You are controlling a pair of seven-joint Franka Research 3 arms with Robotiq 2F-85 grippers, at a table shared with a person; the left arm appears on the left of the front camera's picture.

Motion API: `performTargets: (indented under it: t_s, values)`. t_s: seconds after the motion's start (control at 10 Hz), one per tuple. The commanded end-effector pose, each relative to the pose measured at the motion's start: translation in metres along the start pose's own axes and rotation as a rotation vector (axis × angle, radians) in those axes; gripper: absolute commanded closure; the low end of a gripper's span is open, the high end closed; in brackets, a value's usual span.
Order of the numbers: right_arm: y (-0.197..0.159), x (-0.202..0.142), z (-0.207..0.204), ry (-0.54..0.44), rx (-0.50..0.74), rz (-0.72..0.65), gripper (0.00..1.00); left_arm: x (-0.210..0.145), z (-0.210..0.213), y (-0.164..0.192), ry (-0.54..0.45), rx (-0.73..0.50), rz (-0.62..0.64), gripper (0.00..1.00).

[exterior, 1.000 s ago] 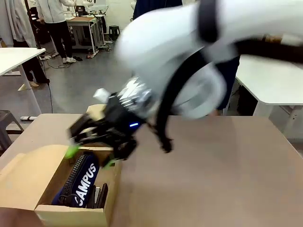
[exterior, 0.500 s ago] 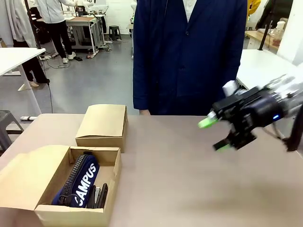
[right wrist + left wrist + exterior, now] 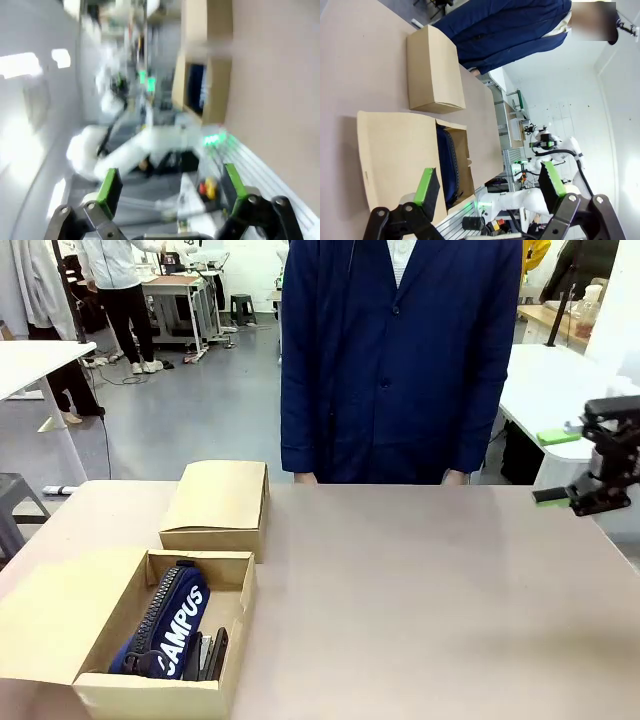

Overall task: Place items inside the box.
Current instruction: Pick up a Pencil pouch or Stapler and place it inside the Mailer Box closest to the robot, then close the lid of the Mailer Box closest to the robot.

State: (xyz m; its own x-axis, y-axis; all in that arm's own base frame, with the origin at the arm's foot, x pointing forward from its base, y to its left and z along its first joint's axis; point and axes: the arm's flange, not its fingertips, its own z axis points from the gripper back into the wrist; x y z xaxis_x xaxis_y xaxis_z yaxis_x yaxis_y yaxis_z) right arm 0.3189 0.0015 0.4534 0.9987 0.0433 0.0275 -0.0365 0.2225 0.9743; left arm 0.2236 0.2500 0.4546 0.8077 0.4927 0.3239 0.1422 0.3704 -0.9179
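Box (image 3: 150, 640) sits open at the near-left corner of the desk (image 3: 420, 600), flap folded out to the left; navy "CAMPUS" pouch (image 3: 168, 625) lies inside, long axis running near-to-far, a black item (image 3: 213, 654) tucked beside it toward the right wall. Right claw (image 3: 578, 472) hangs at the far-right edge, jaws apart, empty, well apart from the box. Left claw (image 3: 487, 184) likewise spread and empty, looks onto the box, so judged the nearer arm. Second, closed carton (image 3: 216, 505) just behind the box. Desk brown, matte, bare elsewhere. Person in a navy coat (image 3: 400, 360) stands at the far side; workshop room with white tables behind
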Motion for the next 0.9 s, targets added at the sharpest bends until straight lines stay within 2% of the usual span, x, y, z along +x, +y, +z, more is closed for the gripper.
performTargets:
  t_s: [0.0, 0.1, 0.2, 0.8]
  values:
    - [-0.119, -0.138, -0.095, 0.342, -0.153, -0.152, 0.0, 0.0, 0.0, -0.001, -0.009, -0.021, -0.016, 0.0]
    - [-0.121, -0.128, -0.126, 0.465, -0.247, -0.117, 0.0, 0.0, 0.0, -0.001, -0.009, -0.021, -0.016, 0.0]
    - [-0.034, -0.011, -0.011, 0.167, -0.003, -0.087, 0.0, 0.0, 0.0, -0.001, -0.009, -0.021, -0.016, 0.0]
    - [-0.034, -0.011, -0.011, 0.167, -0.003, -0.087, 0.0, 0.0, 0.0, -0.001, -0.009, -0.021, -0.016, 0.0]
